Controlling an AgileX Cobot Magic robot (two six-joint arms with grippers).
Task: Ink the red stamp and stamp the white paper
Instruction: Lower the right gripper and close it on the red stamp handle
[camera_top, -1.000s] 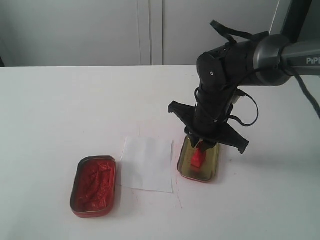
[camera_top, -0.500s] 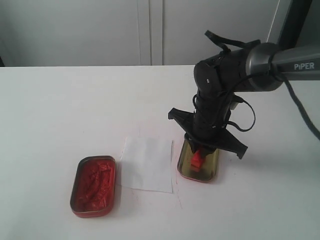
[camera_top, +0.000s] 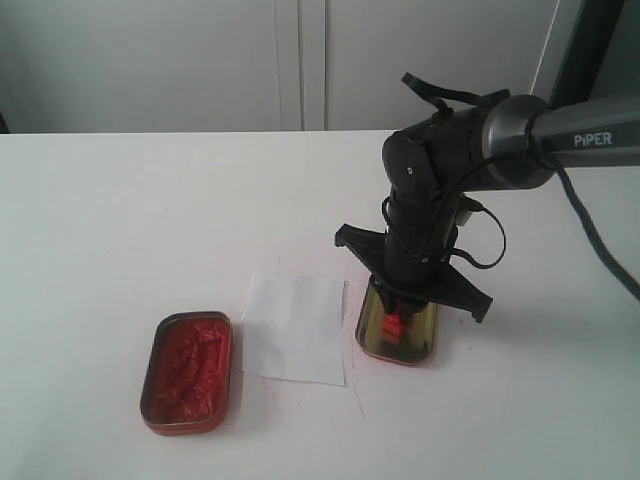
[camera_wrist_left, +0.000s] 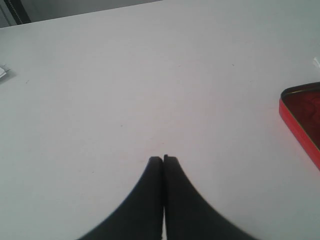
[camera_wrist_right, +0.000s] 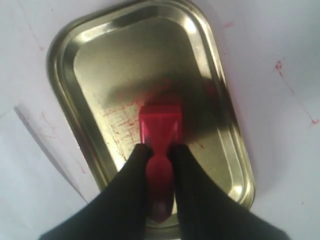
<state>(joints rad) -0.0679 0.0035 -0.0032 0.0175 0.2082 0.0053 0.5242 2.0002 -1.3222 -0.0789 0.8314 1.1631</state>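
While the exterior view hides the grip behind the arm, the right wrist view shows the right gripper (camera_wrist_right: 159, 150) with jaws narrowed onto the handle of the red stamp (camera_wrist_right: 160, 122), its block inside the gold lid (camera_wrist_right: 65, 60). Only the left wrist view shows the left gripper (camera_wrist_left: 163, 159), jaws pressed together and empty above bare bench (camera_wrist_left: 125, 75), the ink tin (camera_wrist_left: 302, 112) nearby. Lid and tin flank the white paper (camera_top: 295, 328) closely; open bench lies beyond.
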